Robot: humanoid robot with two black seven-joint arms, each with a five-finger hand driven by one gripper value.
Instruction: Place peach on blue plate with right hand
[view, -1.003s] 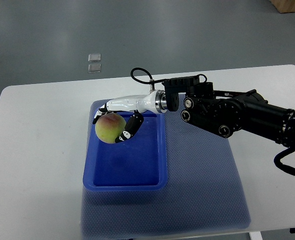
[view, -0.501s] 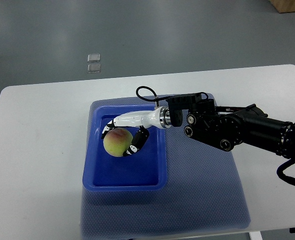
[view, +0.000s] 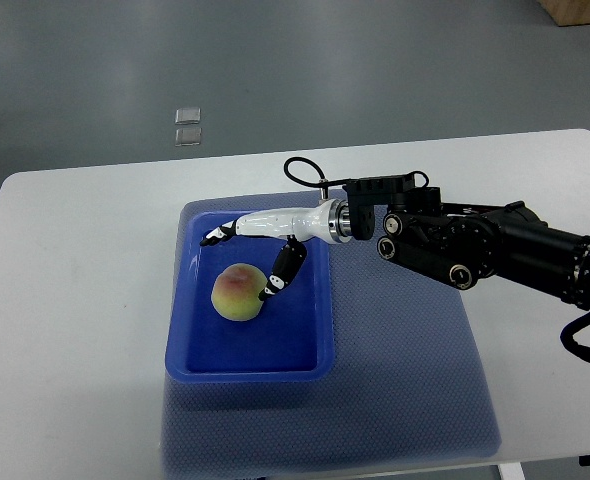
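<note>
Arm colour: the right arm (view: pixel 475 245) is matte black, built from chunky rounded segments.
Joint detail: several round silver-centred caps and screw heads dot the black forearm housings.
Wrist: a polished silver metal ring (view: pixel 337 221) joins the black forearm to the hand.
Cable: a thin black cable (view: pixel 305 170) loops up above the wrist and runs back to a black box on top of the forearm.
Hand shell: the right hand (view: pixel 265 240) has a glossy white palm cover.
Fingers: slim, black-jointed segments with white patches and small white tips (view: pixel 287 265).
Far end: black hoses or cables curve near the picture's right edge.
</note>
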